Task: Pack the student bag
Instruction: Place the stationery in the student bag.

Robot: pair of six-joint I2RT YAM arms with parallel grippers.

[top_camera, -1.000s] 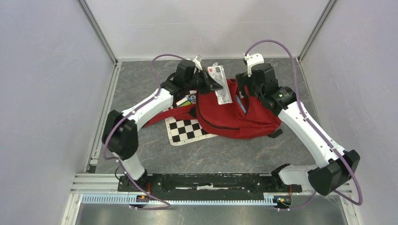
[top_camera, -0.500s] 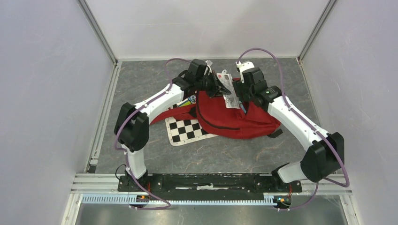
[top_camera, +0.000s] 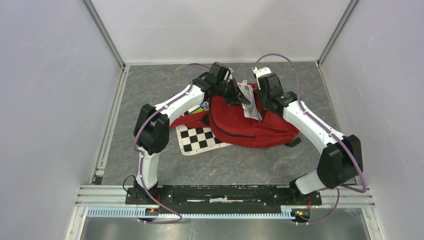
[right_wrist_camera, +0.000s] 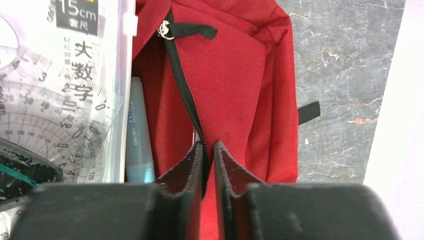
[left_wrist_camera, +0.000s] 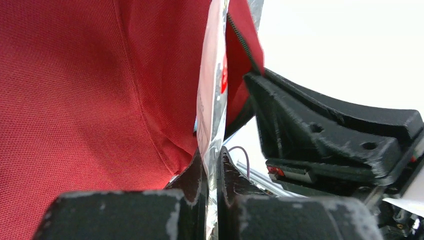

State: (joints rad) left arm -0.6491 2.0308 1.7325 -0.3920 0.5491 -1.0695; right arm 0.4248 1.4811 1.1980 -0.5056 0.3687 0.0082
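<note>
The student bag (top_camera: 255, 127) lies red and open-mouthed in the middle of the table, its black zipper (right_wrist_camera: 182, 85) running up from my right fingers. My right gripper (right_wrist_camera: 209, 146) is shut on the zipper edge of the bag's opening, at the back right of the bag (top_camera: 264, 101). My left gripper (left_wrist_camera: 214, 152) is shut on a clear ruler-set packet (left_wrist_camera: 212, 95), held on edge against the red fabric (left_wrist_camera: 100, 100). From above, the packet (top_camera: 250, 100) slants down into the opening beside the left gripper (top_camera: 239, 95). The packet (right_wrist_camera: 60, 85) and a light-blue tube (right_wrist_camera: 137, 140) sit inside the mouth.
A black-and-white checkered mat (top_camera: 200, 137) lies partly under the bag's left side, with a colourful item (top_camera: 201, 106) behind it. Red shoulder straps (top_camera: 182, 122) trail left. White walls close in the table on three sides. A black strap tab (right_wrist_camera: 309, 112) pokes out from the bag.
The right gripper has closed on the bag's zipper edge. Both arms moved inward over the bag, and the left has carried the packet rightward and lower into the opening.
</note>
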